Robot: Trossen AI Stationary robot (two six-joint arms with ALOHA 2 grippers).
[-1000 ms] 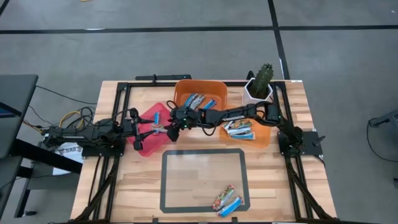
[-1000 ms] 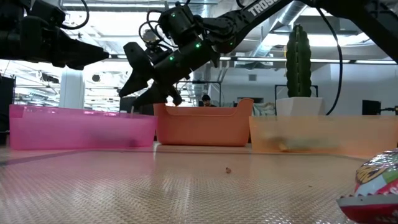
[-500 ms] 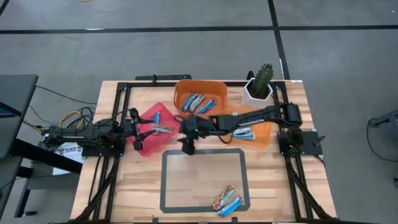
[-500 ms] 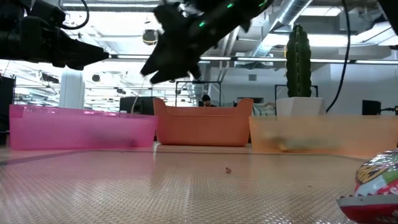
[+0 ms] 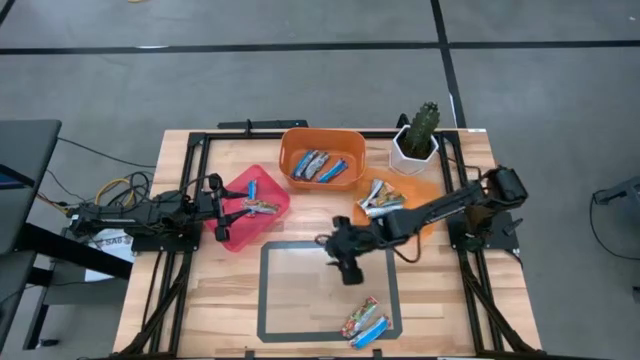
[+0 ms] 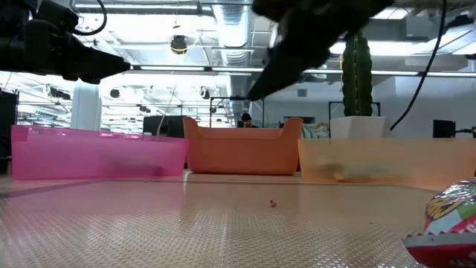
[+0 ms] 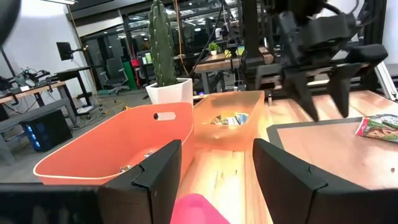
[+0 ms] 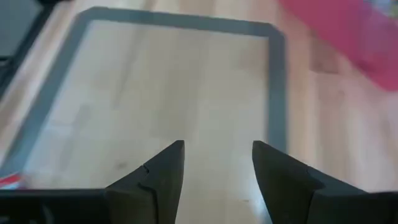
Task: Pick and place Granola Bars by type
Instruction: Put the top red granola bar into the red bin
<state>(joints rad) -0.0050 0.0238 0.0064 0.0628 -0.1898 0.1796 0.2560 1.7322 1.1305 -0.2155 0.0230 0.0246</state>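
Note:
Two granola bars (image 5: 364, 322) lie flat on the table inside the grey taped rectangle (image 5: 270, 300), near its near right corner: one multicoloured, one blue and white. One of them shows at the low view's right edge (image 6: 451, 222). More bars lie in the pink bin (image 5: 250, 207), the orange bin (image 5: 322, 158) and the pale orange bin (image 5: 392, 204). My right gripper (image 5: 350, 266) hangs open and empty over the rectangle's far right part (image 8: 217, 147). My left gripper (image 7: 217, 152) waits open at the pink bin's left side (image 5: 225, 210).
A potted cactus (image 5: 418, 135) stands at the table's far right, behind the pale orange bin. Black frame rails (image 5: 190, 190) run along the table's left, right and far sides. Bare wood lies inside the taped rectangle (image 8: 186, 81).
My right gripper has swung away from the pink bin, toward the table's right and near edges, and now hangs over the taped rectangle. It has rolled and tipped to point more steeply downward. The bars on the table have stayed where they were.

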